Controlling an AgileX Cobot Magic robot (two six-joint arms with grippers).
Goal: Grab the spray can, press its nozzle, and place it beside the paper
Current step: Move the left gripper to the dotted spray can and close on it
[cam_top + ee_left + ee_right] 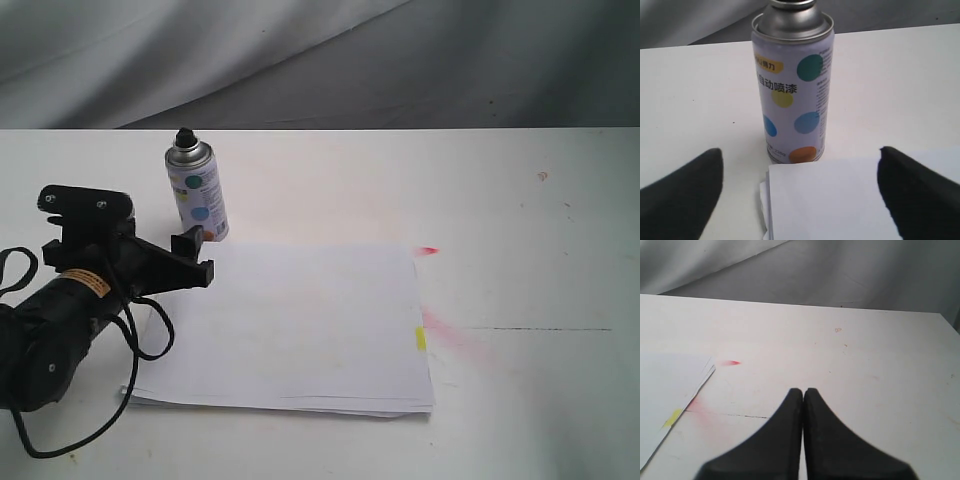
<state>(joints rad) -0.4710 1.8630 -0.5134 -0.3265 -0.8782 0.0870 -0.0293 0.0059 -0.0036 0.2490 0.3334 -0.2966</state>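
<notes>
The spray can [196,190] stands upright on the white table just beyond the far left corner of the paper [300,330], its black nozzle [184,135] on top. My left gripper [198,255] is open just short of the can, low over the paper's corner, its jaws wide apart and holding nothing. In the left wrist view the spray can [792,90] stands ahead of the left gripper [800,151], with the paper [840,200] below; the nozzle is cut off there. My right gripper [803,390] is shut and empty over bare table, right of the paper [665,390].
The paper has a yellow tab [420,339] on its right edge. Red paint marks [428,250] stain the table [520,200] beside that edge. A grey cloth backdrop [400,60] hangs behind. The left arm's black cable [150,340] loops over the paper's left side.
</notes>
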